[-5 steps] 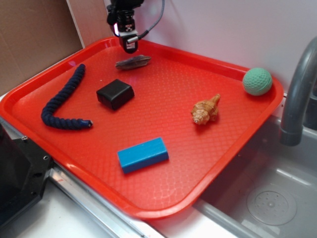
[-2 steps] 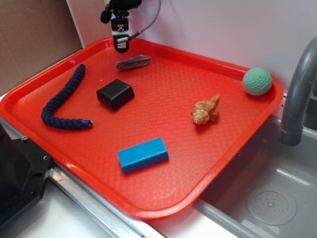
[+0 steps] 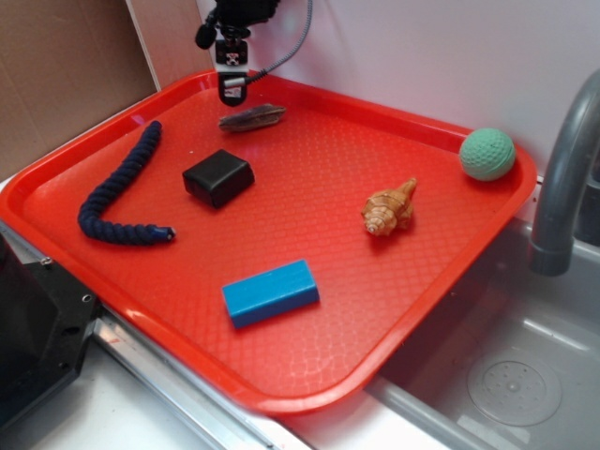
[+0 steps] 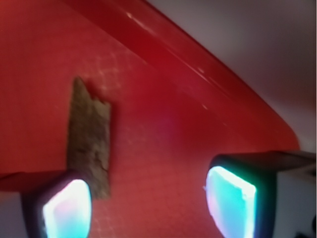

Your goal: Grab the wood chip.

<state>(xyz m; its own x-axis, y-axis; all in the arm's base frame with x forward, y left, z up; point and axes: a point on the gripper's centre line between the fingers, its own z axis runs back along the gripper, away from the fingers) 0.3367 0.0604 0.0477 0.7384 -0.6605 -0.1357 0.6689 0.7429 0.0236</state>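
- Exterior view, item one: a red tray (image 3: 309,366) beside a grey sink, carrying everything I list below.
- A grey faucet (image 3: 562,178) curves up at the right edge of my feed.
- A dark blue rope (image 3: 117,192) lies curled along the tray's left side.
- A blue block (image 3: 270,292) sits toward the near edge.
- A black box (image 3: 217,177) rests left of centre, between the rope and the far rim.
- A green ball (image 3: 487,154) sits in the far right corner.
- A tan seashell (image 3: 388,209) lies right of centre.
- The gripper (image 3: 232,91) hangs over the far left rim, just above and to the left of the wood chip (image 3: 251,117).
- The wood chip lies flat on the tray near the far rim, beyond the black box.
- On my wrist view the fingers (image 4: 67,208) stand spread apart with nothing between them; the chip's (image 4: 89,144) near end reaches the left finger, its length running away toward the rim.
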